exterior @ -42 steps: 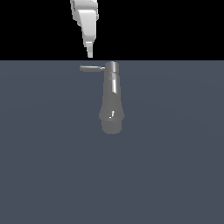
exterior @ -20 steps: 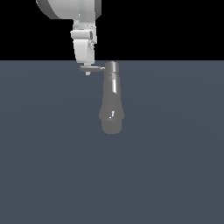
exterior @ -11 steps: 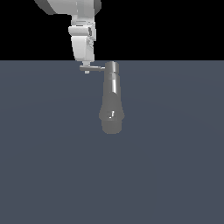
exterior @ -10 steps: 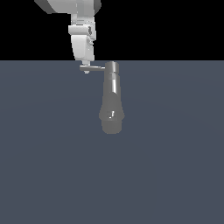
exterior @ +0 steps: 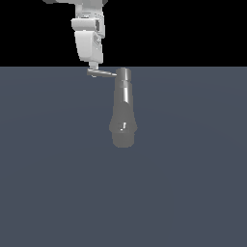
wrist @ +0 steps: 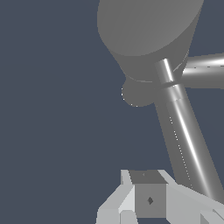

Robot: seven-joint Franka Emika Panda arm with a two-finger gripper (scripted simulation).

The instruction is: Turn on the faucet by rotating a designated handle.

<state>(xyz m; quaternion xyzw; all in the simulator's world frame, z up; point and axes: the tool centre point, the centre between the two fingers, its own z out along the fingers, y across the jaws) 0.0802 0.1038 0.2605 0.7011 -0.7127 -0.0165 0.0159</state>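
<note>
The glossy grey faucet [exterior: 123, 113] lies on the dark floor, tapering from a wide rounded end up to a short cylindrical cap [exterior: 123, 74]. The handle [exterior: 102, 73], a thin flat lever, sticks out from the cap toward the exterior view's left. My white gripper [exterior: 95, 66] hangs straight down at the lever's free end, fingers together, tips reaching just below it. In the wrist view the handle [wrist: 186, 140] is a shiny bar running from the cap [wrist: 148, 35] to beside my shut gripper [wrist: 148, 203]. Nothing is held between the fingers.
A flat dark grey-blue floor [exterior: 58, 169] spreads around the faucet, with a black background behind it. No other object shows.
My gripper came down from above and settled at the lever's free end, shifting slightly to the exterior view's left. The lever now sits slightly tilted. The faucet body has not moved.
</note>
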